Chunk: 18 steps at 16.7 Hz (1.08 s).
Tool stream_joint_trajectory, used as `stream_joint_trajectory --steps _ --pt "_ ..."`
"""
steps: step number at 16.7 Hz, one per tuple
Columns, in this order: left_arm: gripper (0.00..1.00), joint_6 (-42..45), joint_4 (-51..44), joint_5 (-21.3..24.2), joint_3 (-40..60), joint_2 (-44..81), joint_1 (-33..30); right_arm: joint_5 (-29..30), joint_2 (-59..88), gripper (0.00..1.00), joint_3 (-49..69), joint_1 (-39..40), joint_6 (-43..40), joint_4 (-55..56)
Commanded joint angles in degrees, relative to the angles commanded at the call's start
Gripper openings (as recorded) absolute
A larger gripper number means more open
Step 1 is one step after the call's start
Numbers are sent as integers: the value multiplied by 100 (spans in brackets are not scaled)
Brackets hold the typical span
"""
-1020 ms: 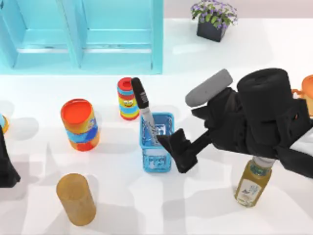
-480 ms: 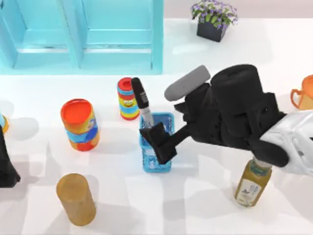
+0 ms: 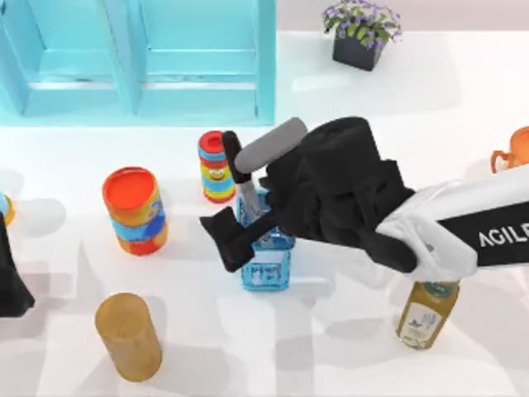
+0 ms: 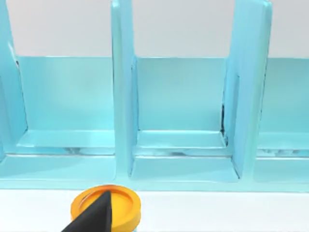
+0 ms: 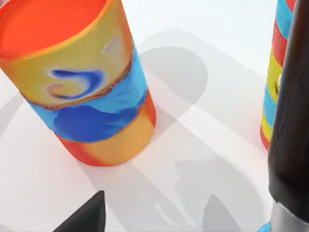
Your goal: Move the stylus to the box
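I am positioning my right tool (image 3: 234, 240) at the box's (image 3: 266, 269) 9 o'clock edge, grip state indeterminable, because the stylus (image 3: 240, 178) is standing tilted inside the box.

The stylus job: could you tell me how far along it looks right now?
Mostly done: the stylus stands tilted with its lower end inside the blue box. In hand: the right gripper hangs at the box's left edge, apart from the stylus. Left: drawing the right arm away. The left arm sits parked at the table's left edge.
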Motion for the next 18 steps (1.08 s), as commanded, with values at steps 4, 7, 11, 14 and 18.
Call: stream_joint_trajectory --steps 4,7,11,14,18 --pt "100 0 0 0 0 0 0 0 0 85 0 0 0 0" --pt "100 0 0 0 0 0 0 0 0 62 0 0 0 0" --pt "100 0 0 0 0 0 0 0 0 32 0 0 0 0" --pt "100 0 0 0 0 0 0 0 0 10 0 0 0 0" --pt "100 0 0 0 0 0 0 0 0 0 0 0 0 0"
